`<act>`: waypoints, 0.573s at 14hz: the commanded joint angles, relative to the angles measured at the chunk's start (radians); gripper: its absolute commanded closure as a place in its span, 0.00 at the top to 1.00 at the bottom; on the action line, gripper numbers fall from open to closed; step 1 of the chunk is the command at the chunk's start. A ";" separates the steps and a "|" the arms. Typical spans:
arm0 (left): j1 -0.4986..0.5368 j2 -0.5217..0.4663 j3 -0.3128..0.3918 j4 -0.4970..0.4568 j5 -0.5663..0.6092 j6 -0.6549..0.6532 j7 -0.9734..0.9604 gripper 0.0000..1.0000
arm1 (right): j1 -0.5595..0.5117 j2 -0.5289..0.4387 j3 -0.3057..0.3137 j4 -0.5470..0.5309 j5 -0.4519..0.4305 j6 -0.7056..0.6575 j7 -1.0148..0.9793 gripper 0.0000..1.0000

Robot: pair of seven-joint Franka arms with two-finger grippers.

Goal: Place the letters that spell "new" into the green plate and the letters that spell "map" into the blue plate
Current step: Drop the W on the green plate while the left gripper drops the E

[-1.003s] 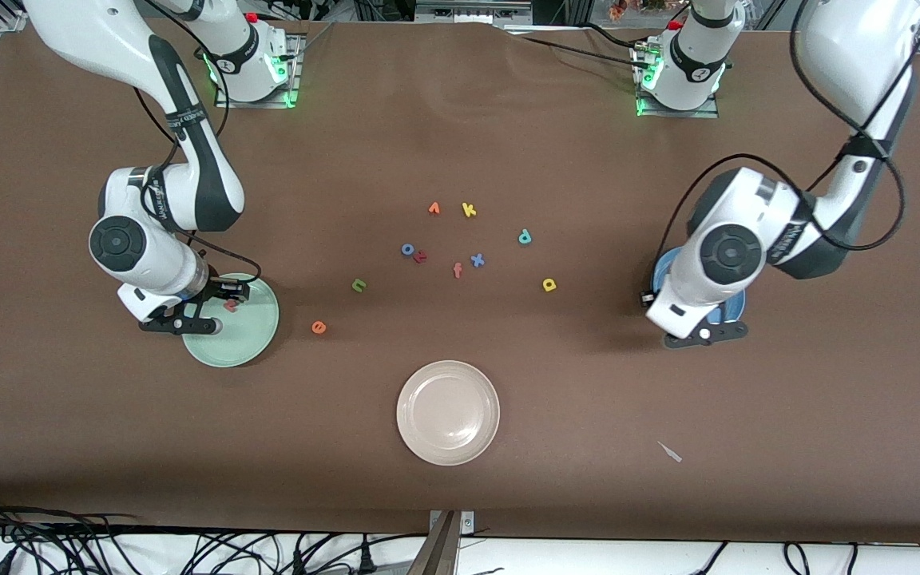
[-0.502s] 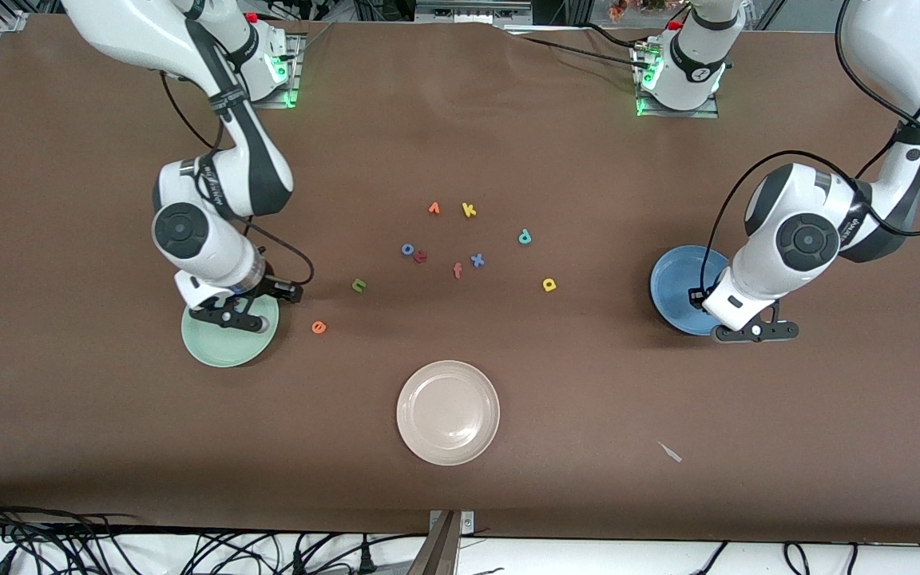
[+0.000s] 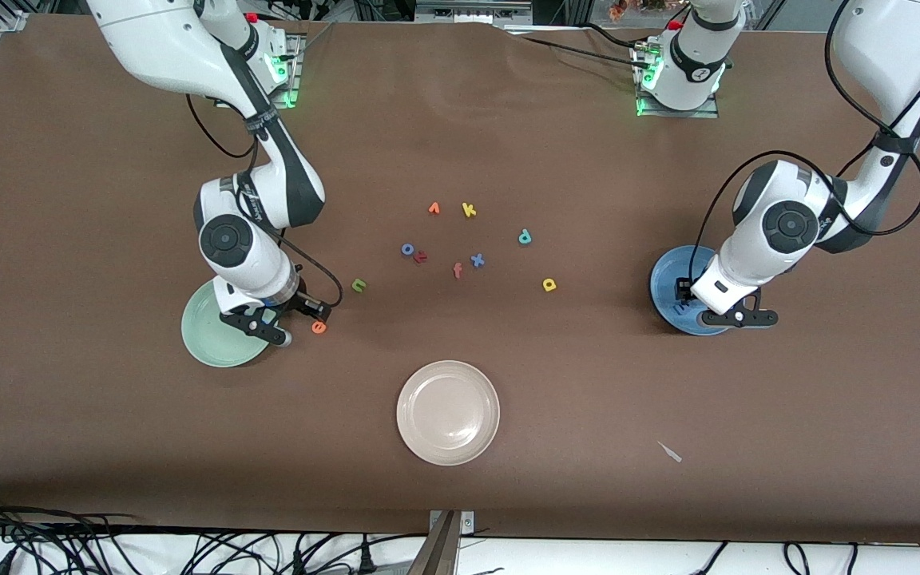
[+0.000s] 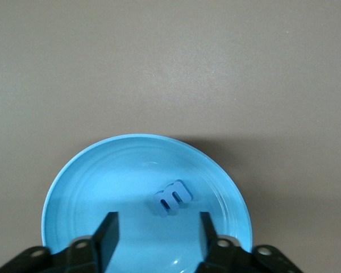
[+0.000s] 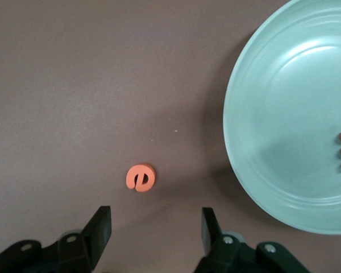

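Left wrist view shows the open, empty left gripper (image 4: 157, 227) over a glossy round blue plate (image 4: 91, 182) holding a blue foam "m" (image 4: 173, 198), while the right gripper (image 5: 154, 227), open and empty, hangs over the matte brown tabletop (image 5: 74, 85) near a rounded orange foam "e" (image 5: 140, 177).

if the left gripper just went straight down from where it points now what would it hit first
Most likely the blue plate. The left gripper hangs open over it, and the blue "m" lies just ahead of the fingers, though depth is hard to judge.

I see my brown table (image 3: 588, 447) carrying the green plate (image 3: 208, 339), blue plate (image 3: 668, 279), beige plate (image 3: 448, 412) and scattered foam letters (image 3: 460, 247).
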 commanded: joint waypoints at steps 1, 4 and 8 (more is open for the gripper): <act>-0.001 -0.032 -0.012 -0.007 0.025 -0.010 -0.004 1.00 | 0.004 0.042 -0.005 0.054 0.011 0.011 0.015 0.72; -0.015 -0.031 -0.085 0.011 0.010 -0.011 -0.116 1.00 | 0.006 0.099 -0.005 0.112 0.011 0.014 0.041 0.72; -0.153 -0.016 -0.101 0.036 0.010 -0.011 -0.336 1.00 | 0.006 0.136 -0.003 0.122 0.011 0.065 0.042 0.72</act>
